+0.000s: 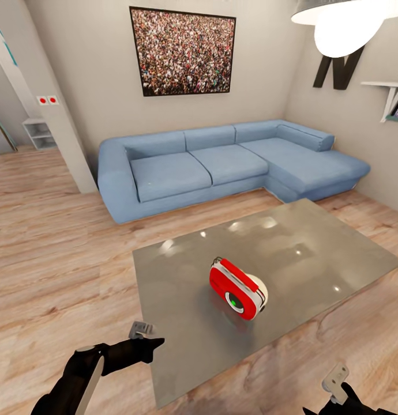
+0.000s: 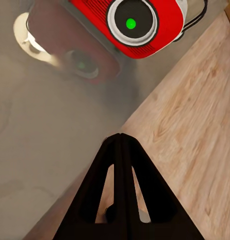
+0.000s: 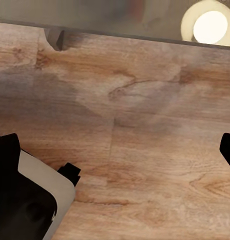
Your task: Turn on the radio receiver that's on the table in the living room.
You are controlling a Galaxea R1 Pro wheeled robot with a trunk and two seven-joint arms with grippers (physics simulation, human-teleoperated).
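Radio [image 1: 238, 289]: light, rigid, likely to slide on table [image 1: 337, 253] (glossy); I press the dial, left gripper [image 2: 121, 137] fingers together, right gripper's spread apart

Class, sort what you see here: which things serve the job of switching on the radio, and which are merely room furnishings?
For the job: radio receiver; table; left gripper, shut.
Just furnishings: blue sofa; framed crowd photo; pendant lamp; wall shelf.
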